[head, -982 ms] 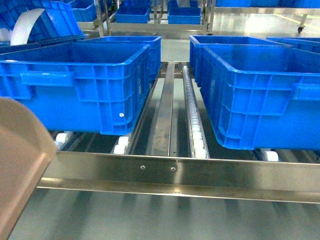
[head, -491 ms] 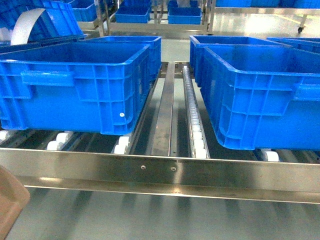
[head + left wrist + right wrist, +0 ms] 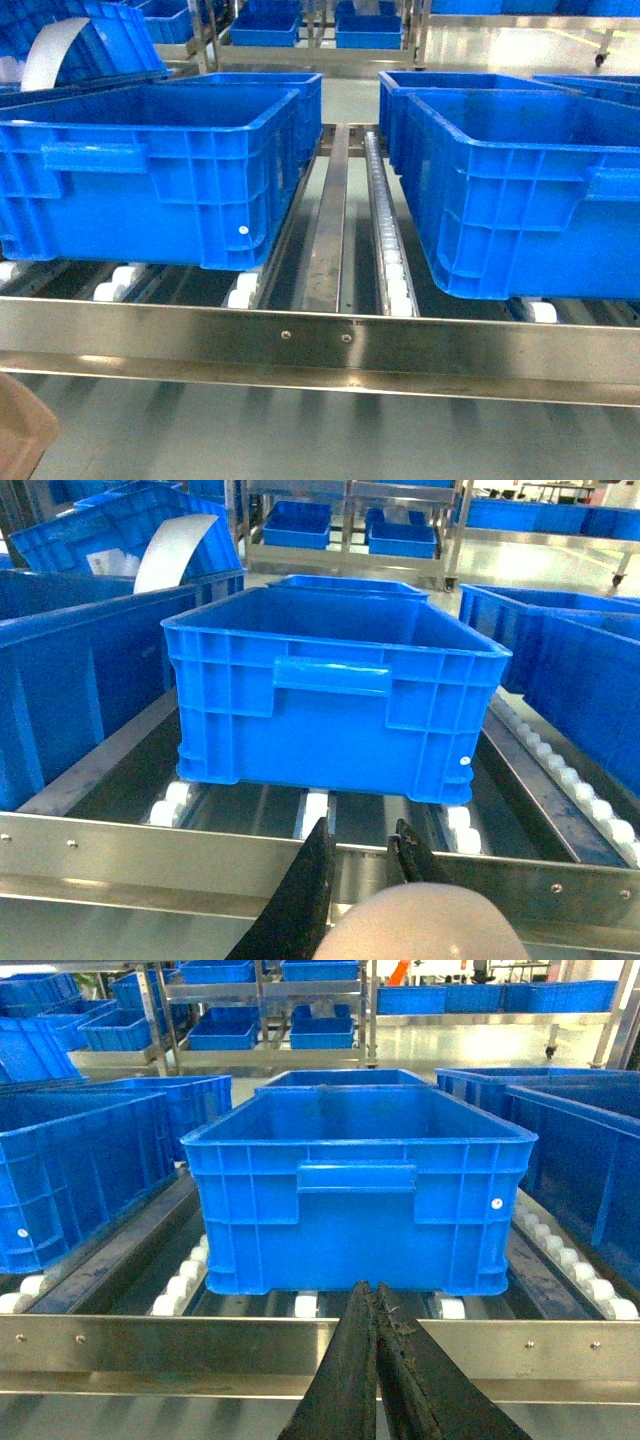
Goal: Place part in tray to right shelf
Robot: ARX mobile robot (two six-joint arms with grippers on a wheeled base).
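Only a beige corner of the part (image 3: 20, 435) shows in the head view, at the bottom left, below the right shelf's steel front rail (image 3: 400, 342). In the left wrist view the rounded beige part sits between the black fingers of my left gripper (image 3: 362, 830), which is shut on it just in front of the rail (image 3: 150, 845). My right gripper (image 3: 370, 1288) is shut with nothing in it, pointing at the rail (image 3: 150, 1345). The part is in my left gripper. Neither gripper appears in the head view.
Two large blue crates (image 3: 150, 170) (image 3: 520, 190) stand on the white roller tracks (image 3: 395, 270) behind the rail, with a steel channel between them. A crate (image 3: 330, 690) faces the left gripper and another (image 3: 360, 1180) faces the right. More racks with blue bins stand behind.
The part has sunk down and to the left in the head view, from a broad beige shape at the left edge to a small corner. The shelf and crates have not moved.
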